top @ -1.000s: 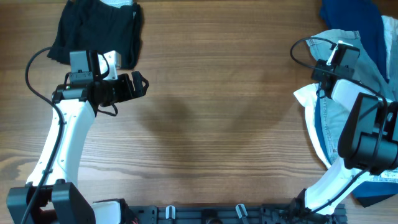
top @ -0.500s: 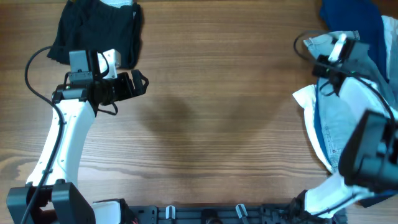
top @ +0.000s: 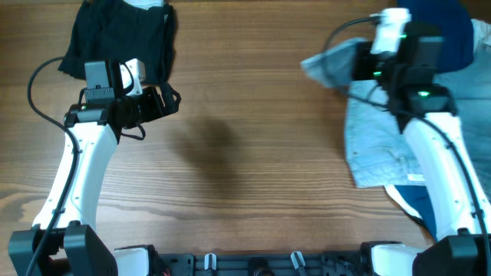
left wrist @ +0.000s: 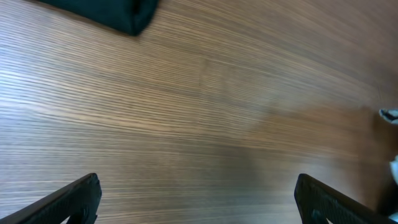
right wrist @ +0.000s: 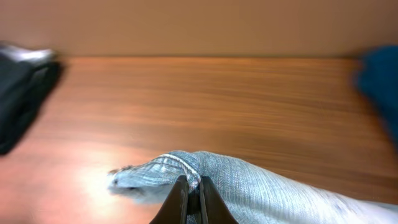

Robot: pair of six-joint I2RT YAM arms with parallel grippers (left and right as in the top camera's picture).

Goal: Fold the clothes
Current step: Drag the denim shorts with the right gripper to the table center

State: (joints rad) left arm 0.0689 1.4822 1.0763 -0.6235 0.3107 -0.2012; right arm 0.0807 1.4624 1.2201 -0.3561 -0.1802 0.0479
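The light-blue denim shorts (top: 383,138) lie at the right side of the table, one edge lifted toward the middle. My right gripper (top: 354,64) is shut on that edge; in the right wrist view the fingers (right wrist: 194,196) pinch a fold of the denim (right wrist: 249,180). A black garment (top: 115,38) lies at the far left, and its corner shows in the left wrist view (left wrist: 106,12). My left gripper (top: 170,102) is open and empty beside it, over bare wood (left wrist: 199,199). A navy-blue garment (top: 437,23) lies at the far right.
More navy cloth (top: 414,201) shows under the shorts near the right front. The wooden table (top: 245,153) stretches between the two arms. The black garment also shows at the left edge of the right wrist view (right wrist: 18,93).
My right gripper has risen and swung left toward the middle, dragging the denim shorts' edge with it and spreading them out. The left arm has not moved.
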